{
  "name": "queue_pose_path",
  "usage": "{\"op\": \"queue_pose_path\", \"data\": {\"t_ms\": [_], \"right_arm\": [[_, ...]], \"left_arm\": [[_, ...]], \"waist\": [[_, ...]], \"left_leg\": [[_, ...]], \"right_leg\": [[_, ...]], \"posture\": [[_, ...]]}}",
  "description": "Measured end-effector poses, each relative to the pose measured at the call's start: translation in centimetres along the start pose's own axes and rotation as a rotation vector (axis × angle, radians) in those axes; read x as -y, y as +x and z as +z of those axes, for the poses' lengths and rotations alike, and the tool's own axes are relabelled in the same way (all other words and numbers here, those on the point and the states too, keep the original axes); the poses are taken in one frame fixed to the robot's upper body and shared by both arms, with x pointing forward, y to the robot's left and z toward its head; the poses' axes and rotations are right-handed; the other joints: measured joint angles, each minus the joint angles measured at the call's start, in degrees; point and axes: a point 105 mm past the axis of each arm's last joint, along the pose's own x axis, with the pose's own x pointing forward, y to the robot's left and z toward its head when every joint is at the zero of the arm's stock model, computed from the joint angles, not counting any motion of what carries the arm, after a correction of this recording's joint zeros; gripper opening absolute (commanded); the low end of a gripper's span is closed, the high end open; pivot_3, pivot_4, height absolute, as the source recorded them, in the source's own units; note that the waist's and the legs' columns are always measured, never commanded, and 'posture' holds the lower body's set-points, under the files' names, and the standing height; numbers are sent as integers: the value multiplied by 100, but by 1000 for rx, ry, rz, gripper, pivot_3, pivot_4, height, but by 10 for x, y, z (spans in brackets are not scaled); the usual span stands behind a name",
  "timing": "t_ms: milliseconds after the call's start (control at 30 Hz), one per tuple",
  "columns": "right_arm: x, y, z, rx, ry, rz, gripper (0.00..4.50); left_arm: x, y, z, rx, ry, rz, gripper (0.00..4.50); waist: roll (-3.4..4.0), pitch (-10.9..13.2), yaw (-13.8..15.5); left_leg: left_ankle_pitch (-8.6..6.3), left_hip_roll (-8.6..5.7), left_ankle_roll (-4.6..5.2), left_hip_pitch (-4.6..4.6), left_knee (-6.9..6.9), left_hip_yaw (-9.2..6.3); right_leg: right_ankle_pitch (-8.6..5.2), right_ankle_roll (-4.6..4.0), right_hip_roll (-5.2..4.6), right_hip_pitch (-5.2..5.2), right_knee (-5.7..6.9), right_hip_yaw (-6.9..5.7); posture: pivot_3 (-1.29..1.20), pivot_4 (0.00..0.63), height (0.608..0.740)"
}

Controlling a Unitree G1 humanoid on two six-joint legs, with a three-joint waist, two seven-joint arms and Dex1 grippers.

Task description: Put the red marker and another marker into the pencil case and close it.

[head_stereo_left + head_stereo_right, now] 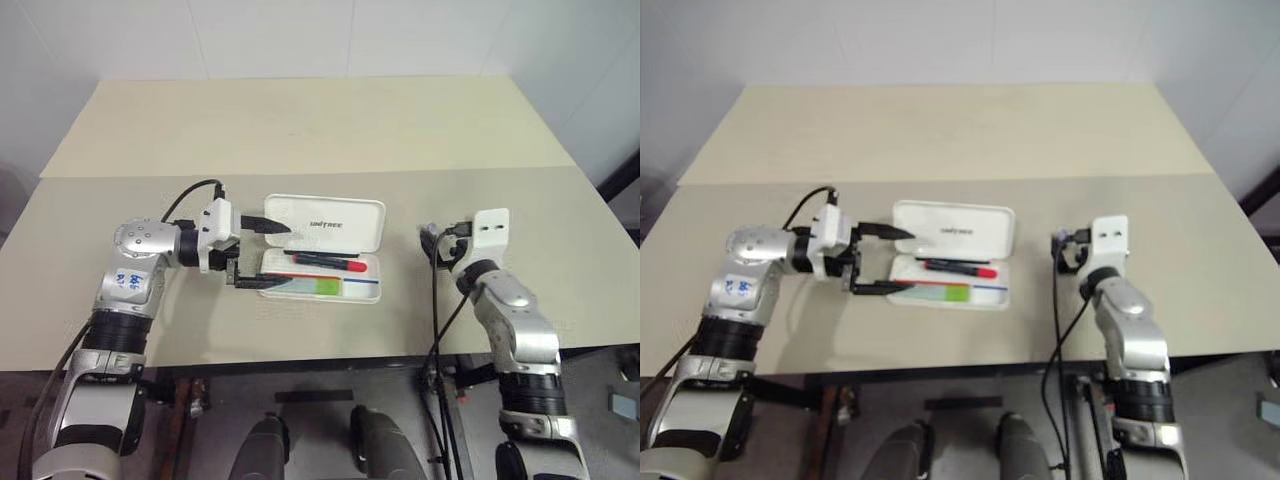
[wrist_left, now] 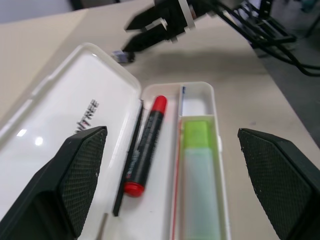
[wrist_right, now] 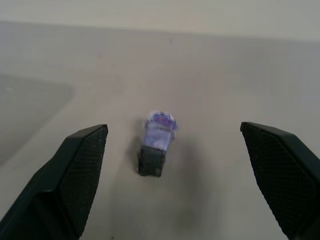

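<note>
A: White hard plastic pencil case (image 1: pixel 325 225), glossy, rectangular with rounded corners, hinged and lying open on the matte beige table (image 1: pixel 300 130). Lid flat on the far side, tray on the near side.

B: Any text?

A: "UNITREE" in dark letters on the lid. Nothing else readable.

B: Contents, counted?

A: One marker, in the tray with other items. One red marker (image 2: pixel 144 149): slim black barrel, bright red cap and red end, lying in the compartment next to the hinge. One wide, flat item: lime-green section, paler body, in the outer compartment. A thin red-and-blue stripe runs along the divider between them. They lie parallel, lengthwise in the tray.

B: Grippers?

A: Two. Left gripper (image 1: pixel 262 252) sits at the case's left end, pointing along it, black fingers spread wide, one over the lid corner and one by the tray edge, nothing between them. Finger pads (image 2: pixel 80 175) have a fine cross-hatched texture. Right gripper (image 2: pixel 150 30) is well to the right of the case over bare table, jaws wide apart, empty.

B: Anything else on the table?

A: One small object (image 3: pixel 156 145) in front of the right gripper, dark base with a bluish-purple top; blurred, can't tell what it is.
</note>
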Motion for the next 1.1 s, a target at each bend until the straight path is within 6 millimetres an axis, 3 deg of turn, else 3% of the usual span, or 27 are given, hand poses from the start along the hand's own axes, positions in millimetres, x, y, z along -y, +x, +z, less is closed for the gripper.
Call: {"op": "queue_pose_path", "data": {"t_ms": [300,333,433,700,733,967,1100], "right_arm": [[0,27,-9,-48,37,-14,4500],[1,30,-9,-46,37,-19,4315],[1,35,-10,-38,32,-25,3576],[-13,39,-11,-22,-8,30,605],[-13,38,-11,-20,-12,30,411],[-11,34,-9,-12,-65,52,412],[-20,21,-4,16,-187,236,412]], "left_arm": [[-1,-6,7,-10,13,56,4479],[-1,-6,6,-10,8,62,4494],[0,-5,9,-6,16,70,4500],[-1,-7,15,4,32,95,4500],[-2,-7,15,4,32,97,4500],[-1,-6,14,4,27,98,4500],[-1,-6,14,5,24,94,4500]], "waist": [[0,0,-53],[0,0,-58],[-3,-2,-58],[-4,-2,-44],[-4,-2,-40],[-4,-2,-26],[-2,-1,-34]], "left_leg": [[0,1,0,2,-10,4],[0,1,0,4,-10,5],[2,-1,-1,10,-4,9],[18,-4,-2,20,-3,4],[18,-5,-2,19,-3,4],[18,-5,-2,11,-13,0],[18,-5,-2,5,-30,3]], "right_leg": [[0,1,1,-2,14,3],[0,1,1,-2,14,4],[1,2,0,1,7,10],[4,3,0,5,21,15],[4,4,0,5,21,15],[3,4,0,1,12,13],[4,6,0,-3,10,12]], "posture": [[0,150,740],[0,150,740],[0,150,740],[0,150,740],[0,150,740],[0,150,740],[0,150,740]]}}
